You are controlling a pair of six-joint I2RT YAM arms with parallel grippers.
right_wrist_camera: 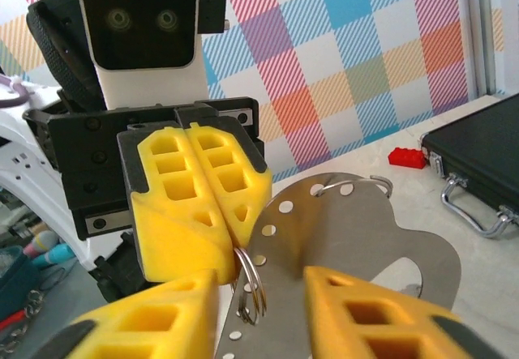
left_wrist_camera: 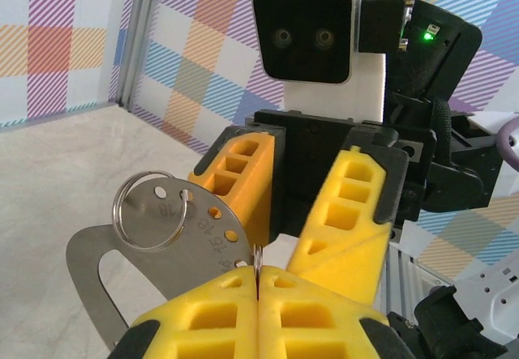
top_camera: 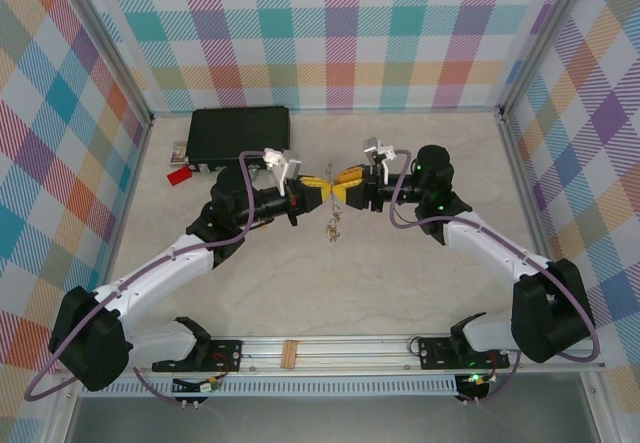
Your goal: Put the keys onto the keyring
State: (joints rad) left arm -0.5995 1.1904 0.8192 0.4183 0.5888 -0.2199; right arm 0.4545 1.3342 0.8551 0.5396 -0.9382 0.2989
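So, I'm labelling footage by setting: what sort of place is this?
Likely a robot-lab test cell: a pale table boxed in by plaid panels on metal posts, with two robot arms bolted to a rail at its near edge.

Bright, even light falls from above. In the top view the tabletop (top_camera: 400,293) looks pale, and the arms cast only soft grey shadows on it. The walls lean outward a little near the picture edges. In the left wrist view the left tool (left_wrist_camera: 258,282) sits very close and looks a bit fuzzy, and the metal plate (left_wrist_camera: 81,254) shines pale. In the right wrist view the keyring (right_wrist_camera: 251,286) is sharp and glints, while the black case (right_wrist_camera: 478,156) behind looks soft.
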